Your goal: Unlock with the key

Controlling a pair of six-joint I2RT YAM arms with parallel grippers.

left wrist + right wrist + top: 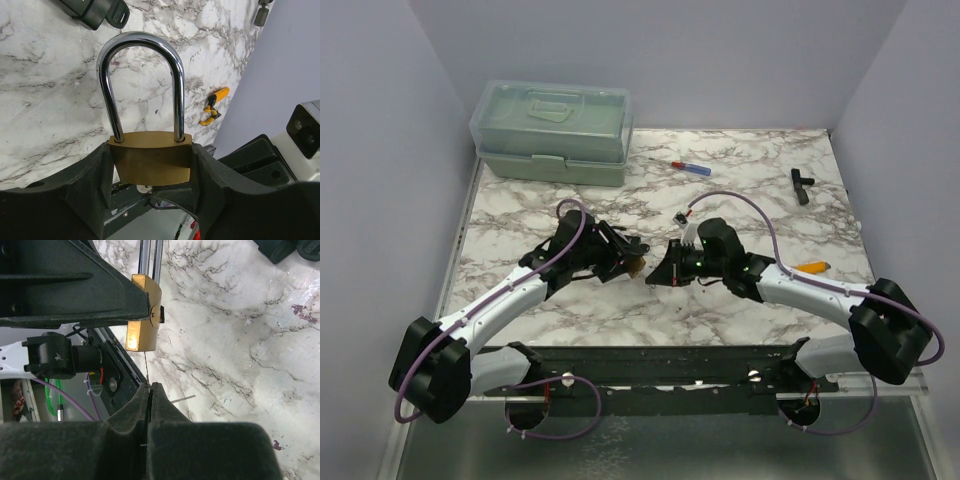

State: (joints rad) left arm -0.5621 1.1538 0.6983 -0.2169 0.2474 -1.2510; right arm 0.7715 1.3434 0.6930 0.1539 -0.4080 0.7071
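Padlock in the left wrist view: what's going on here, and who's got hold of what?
The left gripper is clamped on the brass body of the padlock, holding it over the marble table. The shackle sits in both holes, so it looks locked. The right gripper faces the padlock's underside, apart from it, with its fingers shut. A thin sliver at its tips may be the key seen edge-on, but I can't confirm that.

Brass padlock, glossy chrome shackle
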